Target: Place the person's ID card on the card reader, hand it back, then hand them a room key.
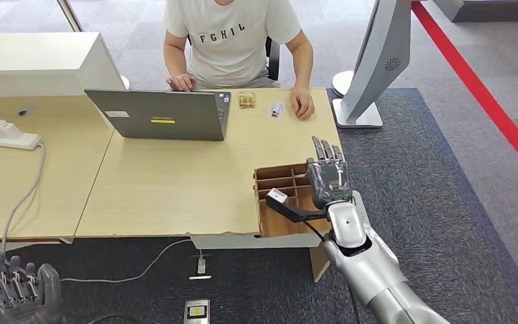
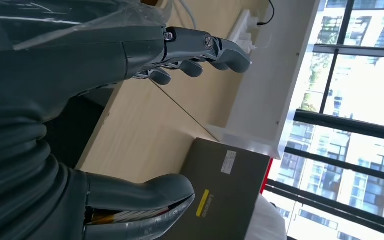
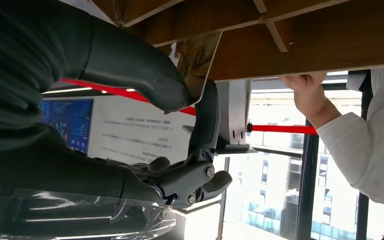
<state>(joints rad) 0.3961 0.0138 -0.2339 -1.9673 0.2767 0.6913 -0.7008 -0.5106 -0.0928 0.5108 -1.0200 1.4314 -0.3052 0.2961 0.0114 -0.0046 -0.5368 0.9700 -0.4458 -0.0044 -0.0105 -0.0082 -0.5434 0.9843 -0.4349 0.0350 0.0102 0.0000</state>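
— Where's the card?
— A card (image 3: pixel 200 60) is pinched between the thumb and a finger of the right hand (image 1: pixel 328 179). Its face is glossy; I can't tell whether it's the ID or a room key.
— And the hand itself?
— It's above the brown cardboard divider box (image 1: pixel 274 177) at the near edge of the table (image 1: pixel 175 182), with its other fingers stretched out forward past the compartments.
— Anything else by the person?
— A small white card (image 1: pixel 276 109) lies on the far side of the table, just beside the person's hand (image 1: pixel 302 104). A small brown item (image 1: pixel 247 100) lies near it, next to the open laptop (image 1: pixel 158 116).
— The left hand?
— The left hand (image 1: pixel 17 291) is low, below the table's edge, fingers apart and holding nothing
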